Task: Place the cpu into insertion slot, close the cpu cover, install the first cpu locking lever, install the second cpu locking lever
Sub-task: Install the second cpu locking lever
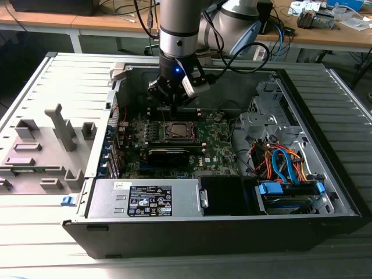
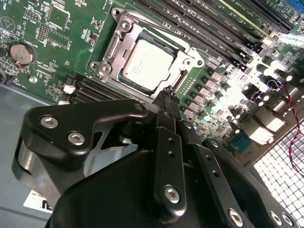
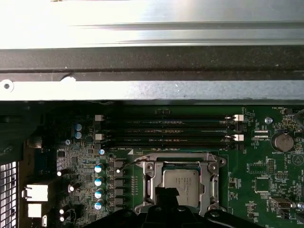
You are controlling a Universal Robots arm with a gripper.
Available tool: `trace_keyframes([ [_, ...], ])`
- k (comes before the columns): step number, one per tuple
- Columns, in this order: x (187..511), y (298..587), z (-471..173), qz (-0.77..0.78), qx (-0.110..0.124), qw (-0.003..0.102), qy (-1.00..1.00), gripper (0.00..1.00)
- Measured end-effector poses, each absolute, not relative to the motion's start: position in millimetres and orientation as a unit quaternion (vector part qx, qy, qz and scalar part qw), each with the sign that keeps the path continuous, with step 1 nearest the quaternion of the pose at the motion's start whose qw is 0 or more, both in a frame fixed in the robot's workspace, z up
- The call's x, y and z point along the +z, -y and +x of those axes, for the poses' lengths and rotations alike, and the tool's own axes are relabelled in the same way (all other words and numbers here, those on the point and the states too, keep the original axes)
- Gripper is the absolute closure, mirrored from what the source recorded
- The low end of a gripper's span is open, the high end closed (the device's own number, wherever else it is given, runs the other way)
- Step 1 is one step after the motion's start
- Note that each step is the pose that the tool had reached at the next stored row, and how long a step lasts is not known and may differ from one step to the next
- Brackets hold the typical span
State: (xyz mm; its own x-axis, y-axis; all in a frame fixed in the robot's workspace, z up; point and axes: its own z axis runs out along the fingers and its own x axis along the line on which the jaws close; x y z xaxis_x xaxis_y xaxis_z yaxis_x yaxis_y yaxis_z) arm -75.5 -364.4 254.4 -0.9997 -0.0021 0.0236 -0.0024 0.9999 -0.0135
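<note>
- One small square cpu (image 2: 145, 64) with a silver-grey metal top lies in the silvery-rimmed insertion slot (image 2: 110, 52), we see in both wrist views.
- We find the black gripper (image 2: 167, 95) pressed together, empty, just beside the thin silvery cpu cover (image 2: 190, 61).

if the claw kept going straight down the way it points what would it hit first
Most likely the cpu cover at the socket edge nearest the claw, with the cpu seated just beyond; depth is unclear, so it could land on the board beside it.

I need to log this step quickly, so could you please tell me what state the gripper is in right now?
Gripper: jaws shut, holding nothing, tip beside the cpu cover, which lies closed over the cpu.
</note>
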Motion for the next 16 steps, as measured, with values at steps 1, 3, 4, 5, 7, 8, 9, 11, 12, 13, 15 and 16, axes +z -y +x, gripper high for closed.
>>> trace_keyframes([
  [1, 254.4, 364.4, -75.7, 0.001, 0.007, 0.012, 1.0, 0.89],
  [3, 254.4, 364.4, -76.0, 0.001, 0.007, 0.012, 1.0, 0.89],
  [4, 254.4, 364.4, -76.2, 0.001, 0.007, 0.012, 1.0, 0.89],
  [5, 254.4, 364.4, -76.4, 0.001, 0.007, 0.012, 1.0, 0.89],
  [7, 254.4, 364.4, -76.6, 0.001, 0.007, 0.012, 1.0, 0.89],
  [8, 254.4, 364.4, -76.8, 0.001, 0.007, 0.012, 1.0, 0.89],
  [9, 254.4, 364.4, -77.0, 0.001, 0.007, 0.012, 1.0, 0.89],
  [11, 254.4, 364.4, -77.4, 0.001, 0.007, 0.012, 1.0, 0.89],
  [12, 254.4, 364.4, -77.6, 0.001, 0.007, 0.012, 1.0, 0.89],
  [13, 254.3, 364.4, -77.8, 0.001, 0.007, 0.012, 1.0, 0.89],
  [15, 254.4, 364.4, -78.5, 0.001, 0.007, 0.012, 1.0, 0.89],
  [16, 254.4, 364.4, -78.9, 0.001, 0.007, 0.012, 1.0, 0.89],
])
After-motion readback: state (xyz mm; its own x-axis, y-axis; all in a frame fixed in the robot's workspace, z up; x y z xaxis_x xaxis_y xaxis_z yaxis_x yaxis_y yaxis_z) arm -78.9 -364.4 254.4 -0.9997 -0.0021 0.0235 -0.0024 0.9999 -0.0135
